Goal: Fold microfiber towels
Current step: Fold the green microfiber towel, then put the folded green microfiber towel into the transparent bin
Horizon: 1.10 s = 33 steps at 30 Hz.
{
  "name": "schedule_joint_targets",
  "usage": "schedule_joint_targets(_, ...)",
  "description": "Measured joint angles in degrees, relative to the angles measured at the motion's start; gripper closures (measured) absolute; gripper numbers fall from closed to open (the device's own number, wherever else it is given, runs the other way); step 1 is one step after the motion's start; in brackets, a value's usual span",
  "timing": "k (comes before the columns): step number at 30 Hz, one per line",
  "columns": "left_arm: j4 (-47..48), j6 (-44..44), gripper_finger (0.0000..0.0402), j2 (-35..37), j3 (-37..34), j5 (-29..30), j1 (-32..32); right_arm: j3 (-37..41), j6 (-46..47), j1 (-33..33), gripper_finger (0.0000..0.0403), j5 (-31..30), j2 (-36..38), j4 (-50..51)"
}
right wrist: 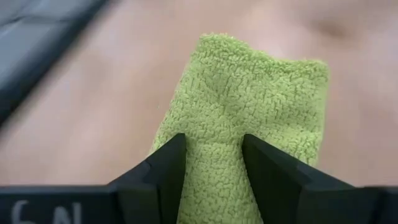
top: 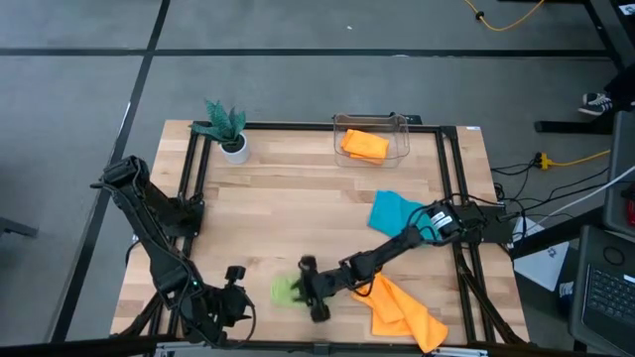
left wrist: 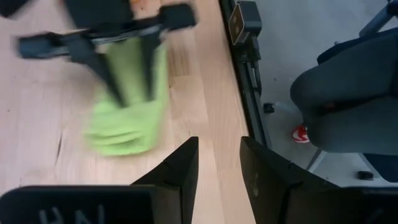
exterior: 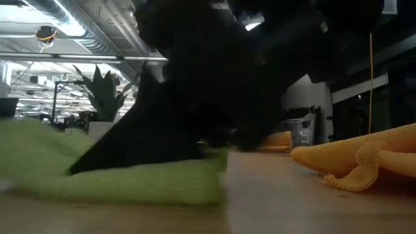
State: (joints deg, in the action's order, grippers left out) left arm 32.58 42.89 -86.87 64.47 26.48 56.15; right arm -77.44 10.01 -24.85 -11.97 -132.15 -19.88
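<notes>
Wooden table on grey floor.

bare wood lies open mid-table between the plant, clear bin and teal towel.

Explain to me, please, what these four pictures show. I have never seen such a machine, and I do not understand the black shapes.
It is a robot with two dark arms at a wooden table. One picture looks down from above, one looks level across the tabletop, and two come from cameras on the arms' wrists. The black shapes are the arms and their fingers.

On the table lie a lime green towel, a teal-blue towel and an orange towel. Another orange towel sits in a clear bin, beside a small plant.

The right end effector has its two fingers parted and pressed on the green towel. The left end effector waits near the table's front edge, holding nothing.
</notes>
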Motion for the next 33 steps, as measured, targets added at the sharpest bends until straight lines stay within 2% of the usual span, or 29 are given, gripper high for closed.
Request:
schedule_joint_targets(2,0.00,0.00,0.0292,0.00,0.00,0.00,-0.14,0.28,4.71,0.10,0.0236,-8.95,-0.09,-0.06)
schedule_joint_targets(5,0.00,0.00,0.0292,0.00,0.00,0.96,-0.31,0.53,14.88,0.21,0.0236,-25.53,-0.42,1.37)
schedule_joint_targets(6,0.00,0.00,0.0292,0.00,0.00,1.71,-0.33,0.59,17.98,0.46,0.0236,-29.52,-0.52,1.75)
schedule_joint_targets(8,0.00,0.00,0.0292,0.00,0.00,3.74,-0.36,0.65,22.84,1.23,0.0236,-33.72,-0.62,2.08)
schedule_joint_targets(11,0.00,0.02,0.0292,0.00,0.00,8.12,-0.52,0.65,25.54,2.42,0.0236,-34.59,-0.62,1.80)
schedule_joint_targets(15,0.00,-0.04,0.0292,0.00,0.00,12.07,-1.68,0.66,23.85,3.07,0.0236,-33.80,0.98,1.77)
schedule_joint_targets(23,1.98,-6.57,0.0292,0.60,0.00,11.36,-6.34,0.56,14.38,2.76,0.0236,-31.96,12.08,5.48)
schedule_joint_targets(28,6.65,-7.28,0.0292,2.45,0.00,11.67,-9.87,0.45,7.56,2.68,0.0236,-31.35,20.80,17.20)
schedule_joint_targets(33,10.83,-1.93,0.0292,2.63,-0.07,10.52,-14.63,0.45,6.60,2.68,0.0236,-29.92,25.91,33.16)
